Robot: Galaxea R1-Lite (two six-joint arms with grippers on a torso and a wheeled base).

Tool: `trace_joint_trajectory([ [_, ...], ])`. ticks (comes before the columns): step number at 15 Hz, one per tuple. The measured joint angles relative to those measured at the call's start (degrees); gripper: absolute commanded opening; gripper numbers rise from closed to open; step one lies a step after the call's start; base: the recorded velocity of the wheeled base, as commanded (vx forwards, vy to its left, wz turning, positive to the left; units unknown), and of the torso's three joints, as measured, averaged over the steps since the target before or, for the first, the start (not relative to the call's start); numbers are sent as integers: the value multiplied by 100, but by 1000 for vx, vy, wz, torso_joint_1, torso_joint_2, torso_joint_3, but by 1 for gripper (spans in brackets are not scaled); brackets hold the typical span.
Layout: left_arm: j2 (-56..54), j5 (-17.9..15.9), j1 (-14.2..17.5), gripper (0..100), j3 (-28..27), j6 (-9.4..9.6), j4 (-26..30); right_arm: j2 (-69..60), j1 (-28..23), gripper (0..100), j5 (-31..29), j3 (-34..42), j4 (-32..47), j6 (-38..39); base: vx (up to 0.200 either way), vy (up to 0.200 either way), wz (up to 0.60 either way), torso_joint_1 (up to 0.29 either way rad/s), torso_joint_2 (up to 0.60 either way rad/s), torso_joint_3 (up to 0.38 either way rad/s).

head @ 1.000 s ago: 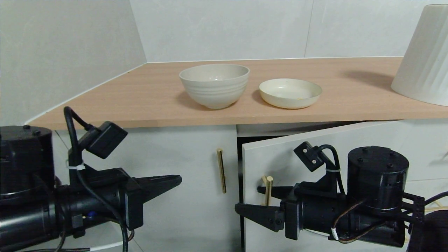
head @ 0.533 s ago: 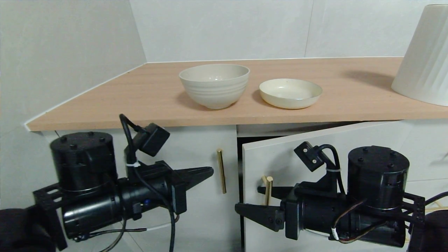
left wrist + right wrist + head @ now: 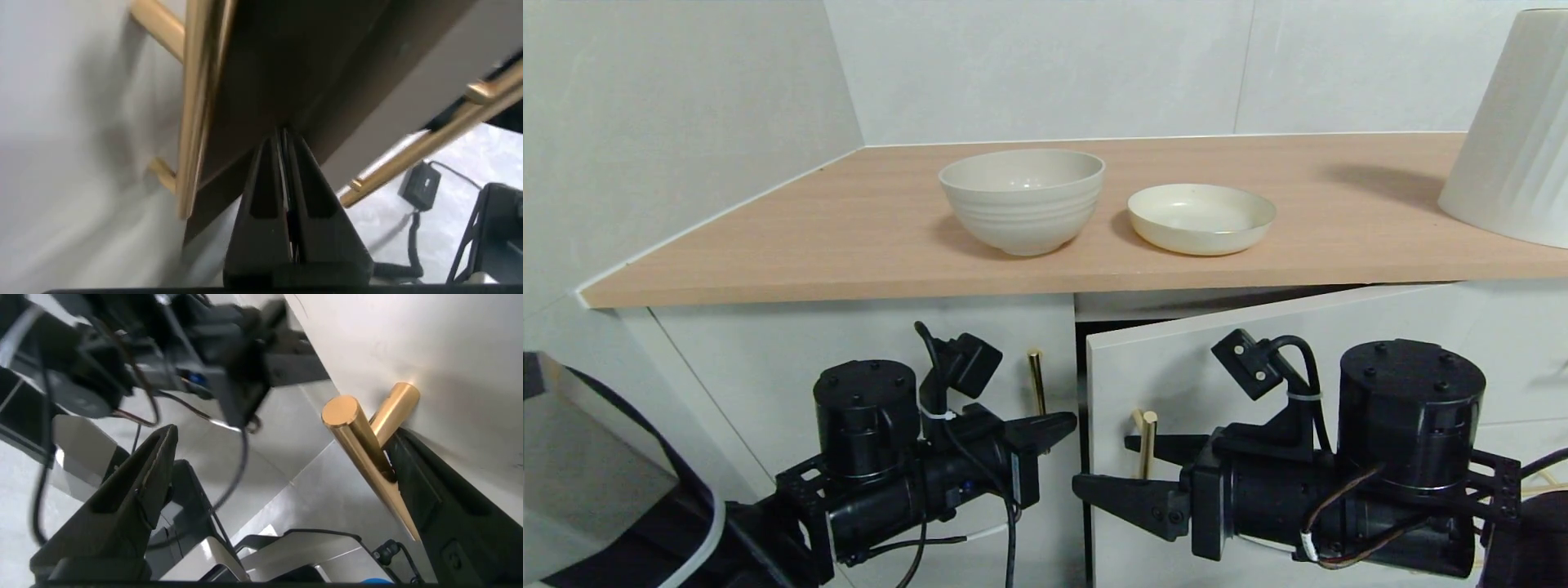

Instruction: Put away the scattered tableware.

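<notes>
Currently, the bowl (image 3: 1021, 200) and the shallow dish (image 3: 1201, 218) stand near each other, not touching, on the wooden countertop (image 3: 809, 245). Left gripper (image 3: 1066, 423): fingers pressed together, tip just beside the left handle (image 3: 1036, 380). Right gripper (image 3: 1107, 467): fingers spread, straddling the right handle (image 3: 1148, 445) of the ajar cabinet door (image 3: 1176, 367).
</notes>
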Motion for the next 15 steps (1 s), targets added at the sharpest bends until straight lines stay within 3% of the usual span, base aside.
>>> trace_joint_trajectory([
  [4, 336, -9, -179, 0, -6, -22, -196, -2, 9, 100, 2, 26, 18, -6, 0, 0, 0, 0, 0, 0],
  [8, 669, 21, -330, 0, 60, -11, -1119, -22, 37, 100, 7, 96, 23, -24, 0, 0, 0, 0, 0, 0],
  [15, 831, 38, -483, 0, 85, -9, -1330, -77, -11, 100, -33, 336, 2, -271, 0, 0, 0, 0, 0, 0],
])
